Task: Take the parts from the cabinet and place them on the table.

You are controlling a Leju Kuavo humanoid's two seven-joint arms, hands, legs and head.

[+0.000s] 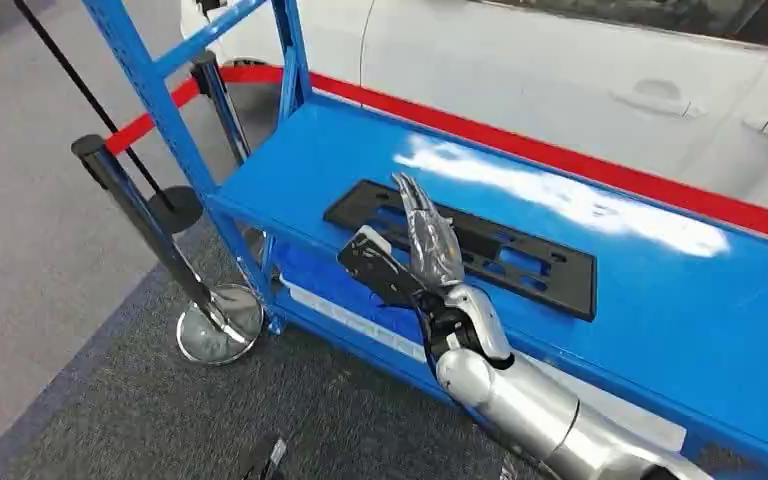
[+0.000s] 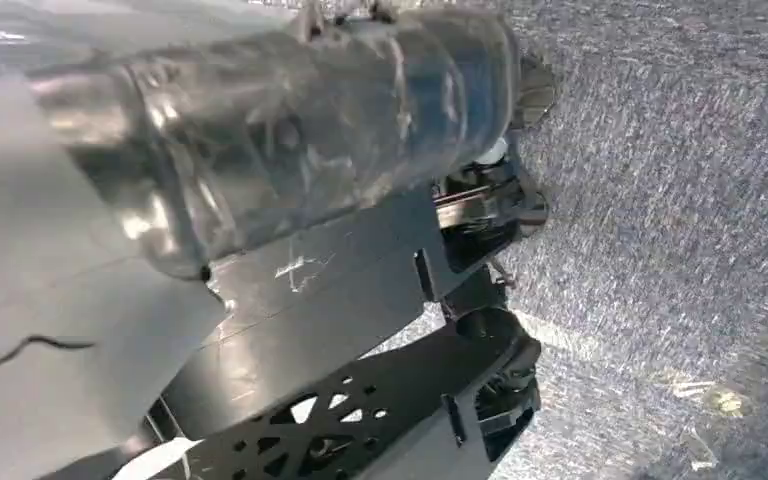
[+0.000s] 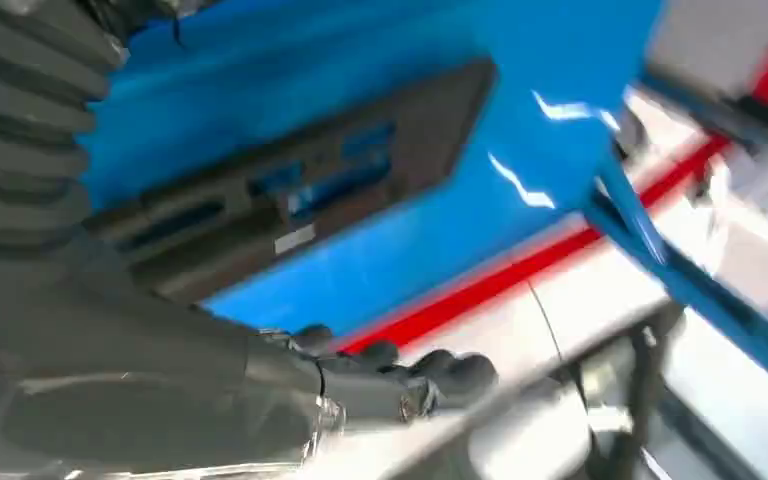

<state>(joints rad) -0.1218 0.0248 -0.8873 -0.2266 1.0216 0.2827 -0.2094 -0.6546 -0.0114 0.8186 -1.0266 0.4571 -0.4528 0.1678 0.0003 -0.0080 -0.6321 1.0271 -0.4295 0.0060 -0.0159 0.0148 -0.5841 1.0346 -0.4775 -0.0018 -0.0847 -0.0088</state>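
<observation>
Flat black slotted plastic panel point(image 1: 465, 245) laid on the blue metal cabinet shelf point(image 1: 660, 290), right hand point(image 1: 422, 240) stretched over its near edge, fingers extended, nothing gripped, left hand's state cannot be told

One black plastic frame point(image 1: 465, 247) lies flat on the top shelf of the blue rack point(image 1: 660, 290), and it is the single part there. One robot hand point(image 1: 422, 250) reaches over the frame from the rack's front edge. Two black barrier posts stand at the rack's left end: the nearer post point(image 1: 145, 215) has a chrome round base, the farther post point(image 1: 218, 100) stands behind the rack's blue upright. One red belt point(image 1: 150, 122) runs between them. One white car point(image 1: 580, 70) stands behind the rack.
</observation>
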